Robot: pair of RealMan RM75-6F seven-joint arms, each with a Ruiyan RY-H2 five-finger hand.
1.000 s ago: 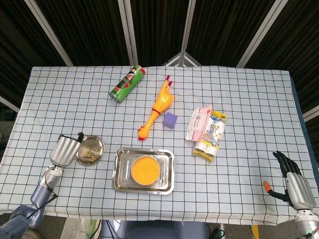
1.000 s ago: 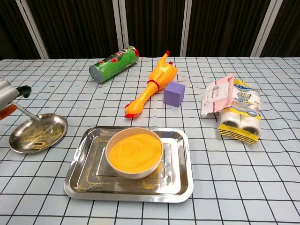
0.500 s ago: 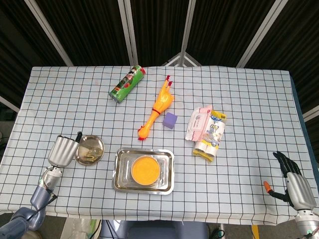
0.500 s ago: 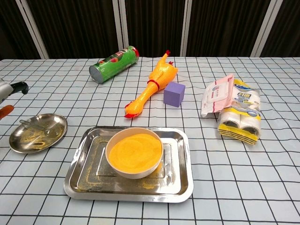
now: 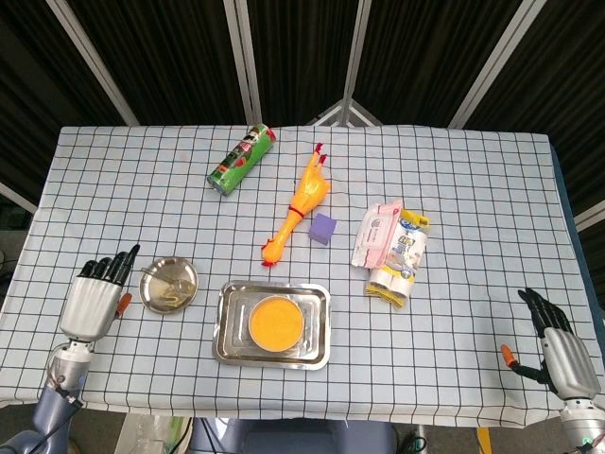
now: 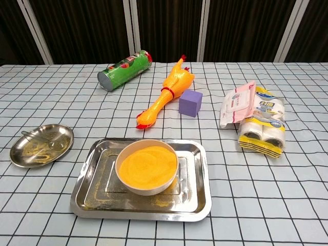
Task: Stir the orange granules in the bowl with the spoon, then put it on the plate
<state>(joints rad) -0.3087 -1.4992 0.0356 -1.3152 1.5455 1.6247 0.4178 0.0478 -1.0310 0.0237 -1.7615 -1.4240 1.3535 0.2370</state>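
A bowl full of orange granules stands in a steel tray at the table's front middle. To its left lies a round steel plate dusted with granules, and the metal spoon lies in it. My left hand hovers left of the plate, fingers spread and holding nothing; the chest view does not show it. At the front right corner my right hand is open and apart from everything.
At the back lie a green chip can, a rubber chicken, a purple cube, and a wipes pack on a tissue bundle.
My left hand has let go of the spoon, which now lies in the plate. The hand has drawn back to the left and toward the front edge, fingers spread. My right hand is unmoved.
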